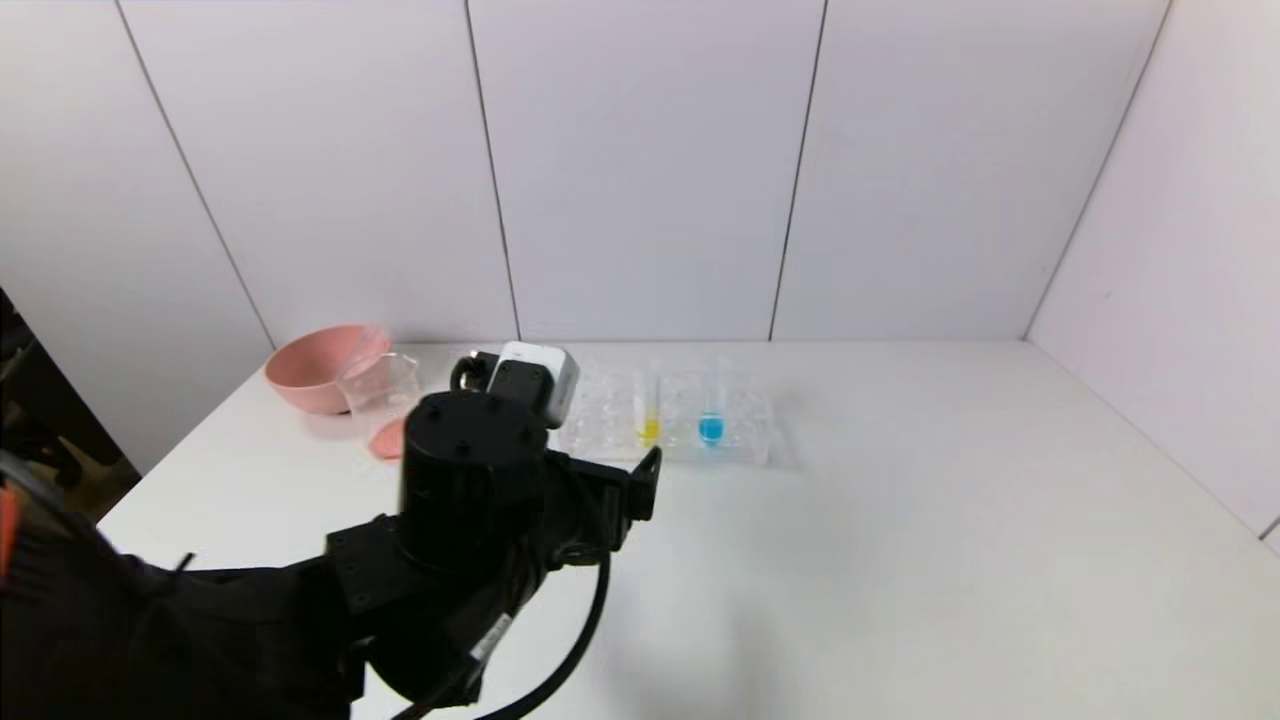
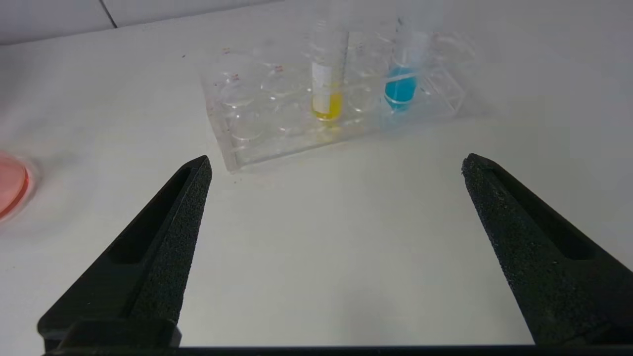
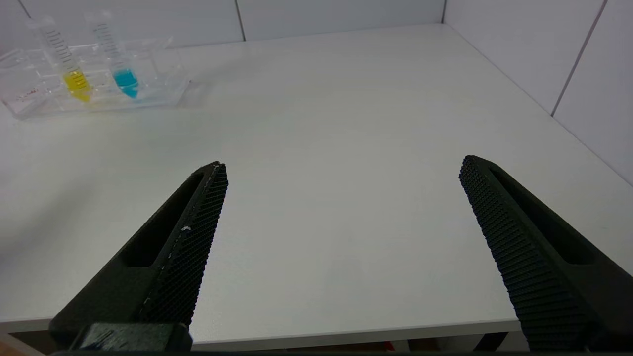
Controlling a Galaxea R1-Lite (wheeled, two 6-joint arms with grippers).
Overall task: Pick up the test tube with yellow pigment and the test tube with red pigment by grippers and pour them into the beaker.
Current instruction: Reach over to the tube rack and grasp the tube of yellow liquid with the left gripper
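The test tube with yellow pigment (image 1: 648,418) stands upright in the clear rack (image 1: 745,440), beside a tube with a blue bottom (image 1: 711,420); it also shows in the left wrist view (image 2: 327,94) and the right wrist view (image 3: 74,79). The test tube with red pigment is not in view. The beaker (image 1: 382,395) stands in front of the pink bowl with red liquid in its bottom (image 2: 9,185). My left gripper (image 2: 336,165) is open and empty, well above the table a short way in front of the rack; one of its fingers (image 1: 647,480) shows in the head view. My right gripper (image 3: 343,165) is open and empty above the table's front edge.
A pink bowl (image 1: 312,365) sits at the back left against the wall. The left arm (image 1: 460,520) hides part of the table in front of the beaker. White wall panels close the back and right. Bare white table (image 1: 950,520) lies right of the rack.
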